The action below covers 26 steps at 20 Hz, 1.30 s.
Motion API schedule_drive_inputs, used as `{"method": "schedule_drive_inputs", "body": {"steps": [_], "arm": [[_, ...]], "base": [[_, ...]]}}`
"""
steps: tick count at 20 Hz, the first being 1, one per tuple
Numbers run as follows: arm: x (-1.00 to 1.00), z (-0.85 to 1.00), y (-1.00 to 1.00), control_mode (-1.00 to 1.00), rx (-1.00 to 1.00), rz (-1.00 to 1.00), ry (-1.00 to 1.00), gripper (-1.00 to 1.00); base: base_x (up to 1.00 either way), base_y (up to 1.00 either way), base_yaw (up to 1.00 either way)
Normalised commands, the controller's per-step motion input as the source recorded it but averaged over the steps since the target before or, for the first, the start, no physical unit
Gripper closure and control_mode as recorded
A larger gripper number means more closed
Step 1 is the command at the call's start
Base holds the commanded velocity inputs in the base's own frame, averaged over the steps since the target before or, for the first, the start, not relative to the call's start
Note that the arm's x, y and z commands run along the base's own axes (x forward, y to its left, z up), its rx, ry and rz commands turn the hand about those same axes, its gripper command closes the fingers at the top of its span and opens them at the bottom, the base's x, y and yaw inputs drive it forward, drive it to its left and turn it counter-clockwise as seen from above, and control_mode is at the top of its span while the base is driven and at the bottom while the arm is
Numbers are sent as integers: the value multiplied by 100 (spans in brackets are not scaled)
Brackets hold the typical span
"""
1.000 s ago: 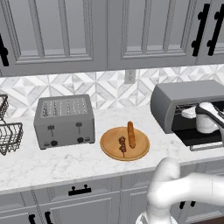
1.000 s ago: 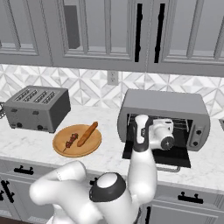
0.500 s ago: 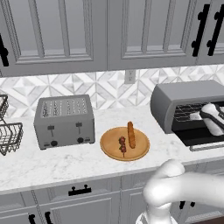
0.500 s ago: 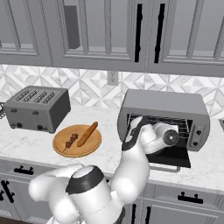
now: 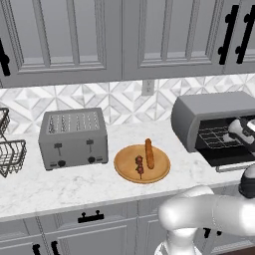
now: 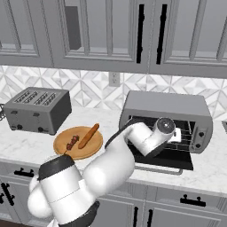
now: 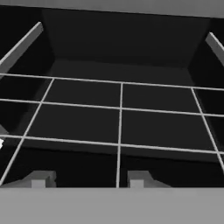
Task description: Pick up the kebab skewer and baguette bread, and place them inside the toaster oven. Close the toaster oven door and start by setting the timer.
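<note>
The kebab skewer and the baguette bread lie side by side on a round wooden plate on the counter. To their right stands the toaster oven. The toaster oven door hangs open and flat, its bar handle at the front. My gripper is at the oven's mouth and points in over the wire rack. Its fingertips stand apart, and nothing is between them.
A grey slot toaster stands left of the plate. A wire basket sits at the far left edge of the counter. Wall cabinets hang above, and drawers with black handles run below the counter.
My hand has edged a little to the right at the oven's mouth while the elbow swung. The fingers have drawn closer together. Skewer, baguette and plate have not moved.
</note>
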Motion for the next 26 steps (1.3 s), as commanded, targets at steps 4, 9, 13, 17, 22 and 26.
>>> {"method": "schedule_drive_inputs", "body": {"steps": [4,9,13,17,22,26], "arm": [[-94,-46,-53,-100,-10,-6,46,-100],[-100,93,-25,-100,0,0,4,-100],[-100,29,66,-100,1,0,0,-100],[-72,3,100,-100,0,-6,3,-100],[-35,-8,100,-100,0,-7,1,-100],[11,-17,100,-100,0,-10,5,-100]], "base": [[0,0,0],[0,0,0],[0,0,0],[0,0,0],[0,0,0],[0,0,0]]}}
